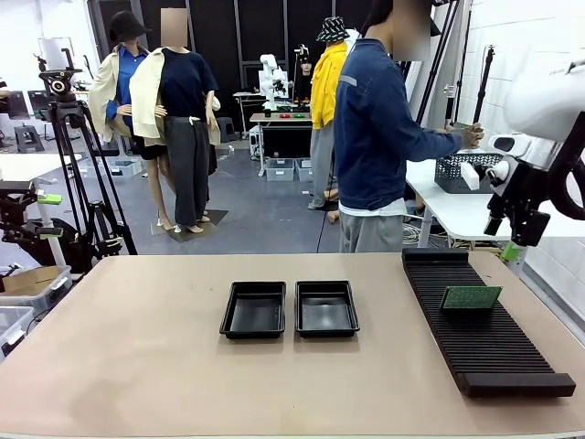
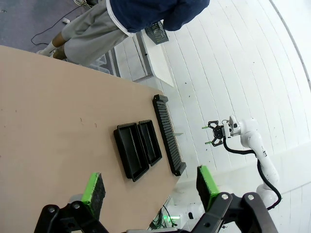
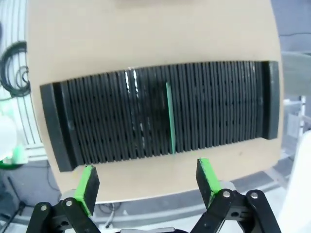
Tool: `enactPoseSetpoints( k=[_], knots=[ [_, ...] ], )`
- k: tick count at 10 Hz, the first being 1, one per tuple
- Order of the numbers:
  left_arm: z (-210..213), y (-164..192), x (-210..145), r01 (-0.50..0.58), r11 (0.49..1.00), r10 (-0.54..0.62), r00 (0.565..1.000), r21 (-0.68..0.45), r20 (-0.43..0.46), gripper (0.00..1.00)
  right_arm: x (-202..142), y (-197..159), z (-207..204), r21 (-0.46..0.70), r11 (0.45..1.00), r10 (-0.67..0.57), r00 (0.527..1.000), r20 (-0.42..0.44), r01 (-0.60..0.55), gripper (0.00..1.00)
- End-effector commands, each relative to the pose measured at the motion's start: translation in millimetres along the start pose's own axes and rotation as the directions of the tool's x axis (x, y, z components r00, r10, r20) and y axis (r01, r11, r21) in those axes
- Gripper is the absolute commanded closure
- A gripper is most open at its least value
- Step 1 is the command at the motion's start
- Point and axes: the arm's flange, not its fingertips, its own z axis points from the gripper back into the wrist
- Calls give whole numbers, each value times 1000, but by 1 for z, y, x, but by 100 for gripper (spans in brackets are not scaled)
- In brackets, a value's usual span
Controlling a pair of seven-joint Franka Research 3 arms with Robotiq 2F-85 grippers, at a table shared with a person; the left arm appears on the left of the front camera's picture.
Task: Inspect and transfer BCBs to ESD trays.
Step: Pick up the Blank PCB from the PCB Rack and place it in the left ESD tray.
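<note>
While left gripper (image 2: 149,187) and right gripper (image 3: 147,180) gape empty, the BCB (image 1: 471,297) stands edgewise, lengthwise across the rack (image 1: 498,352).

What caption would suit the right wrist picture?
Open jaws poised over a green circuit board standing in a black slotted rack.

A broad pale-brown matt tabletop (image 1: 137,366) fills the lower frame, and beyond it a smooth grey floor (image 1: 265,215) runs to dark wall panels (image 1: 215,37) at upper centre, with a black camera tripod (image 1: 60,89) at left and a white side table (image 1: 457,215) against a white slatted wall (image 1: 521,46) at right.
</note>
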Motion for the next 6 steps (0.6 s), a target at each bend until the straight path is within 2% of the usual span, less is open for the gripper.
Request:
enactPoseSetpoints(
  k=[1,3,4,6],
  knots=[
    [2,-2,0,-14,1000,14,1000,13,-4,0,0,5,-10,-42,999,2,999,-40,-4,0],
    [2,-2,0,-14,1000,14,1000,13,-4,0,-7,8,-8,-56,998,-42,996,-74,38,0],
    [2,-2,0,-14,1000,14,1000,13,-4,0,-4,-1,-6,-26,1000,14,999,-42,-15,0],
    [2,-2,0,-14,1000,14,1000,13,-4,0,-4,-1,-6,-26,1000,14,999,-42,-15,0]
  ],
)
